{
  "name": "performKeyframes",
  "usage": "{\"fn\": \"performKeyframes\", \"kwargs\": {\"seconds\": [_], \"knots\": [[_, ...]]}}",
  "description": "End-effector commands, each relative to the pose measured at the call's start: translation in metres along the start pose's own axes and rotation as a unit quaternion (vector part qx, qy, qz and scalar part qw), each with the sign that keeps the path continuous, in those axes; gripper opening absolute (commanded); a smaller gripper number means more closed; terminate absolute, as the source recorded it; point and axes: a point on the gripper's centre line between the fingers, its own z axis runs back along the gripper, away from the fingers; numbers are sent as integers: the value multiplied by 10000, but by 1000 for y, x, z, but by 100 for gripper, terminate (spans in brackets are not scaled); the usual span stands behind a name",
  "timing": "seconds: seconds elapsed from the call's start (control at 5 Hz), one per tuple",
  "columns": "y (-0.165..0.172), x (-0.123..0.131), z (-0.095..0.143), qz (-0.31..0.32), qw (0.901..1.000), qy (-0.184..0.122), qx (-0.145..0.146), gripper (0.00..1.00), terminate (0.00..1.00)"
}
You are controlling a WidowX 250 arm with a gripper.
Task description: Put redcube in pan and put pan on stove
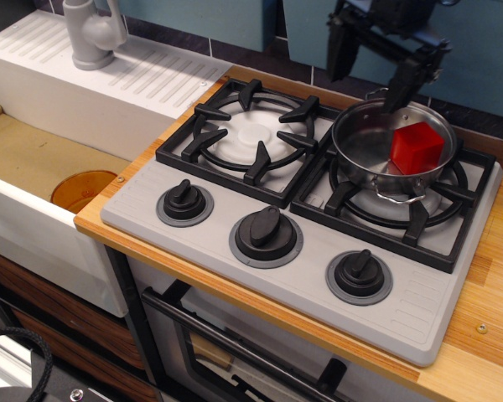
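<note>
Over at the far left, a white sink (33, 180) sits next to the left edge of the wooden worktop (486, 318), with a grey tap (92, 33) at its back and an orange drain (82, 189) in its sandy floor. Next comes the stove (302, 251), a grey toy cooktop that fills most of the worktop from the left edge almost to the right edge. Its left burner (251, 134) has a black grate and a white disc with nothing on it. Along the front edge are three black knobs (267, 234) on grey rings. Moving right, the pan (390, 142) stands on the right burner, near the back right corner of the worktop. It is shiny and round, with a thin wire handle facing the front. The redcube (417, 147) lies inside the pan, against its right side. Above the back of the pan hangs the gripper (373, 71), black and dark. Its two fingers are spread wide apart and hold nothing. The left finger (337, 54) is up in the air behind the stove, and the right one reaches down close to the back rim of the pan, just behind the redcube, though whether it touches the rim cannot be told.
</note>
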Motion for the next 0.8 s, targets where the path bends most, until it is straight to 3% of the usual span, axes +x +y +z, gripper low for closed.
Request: {"fn": "performKeyframes", "kwargs": {"seconds": [0.0, 0.6], "knots": [[13, -9, 21, 93, 9980, -622, 18, 100, 0], [12, -6, -13, 97, 9959, -903, -52, 100, 0]]}}
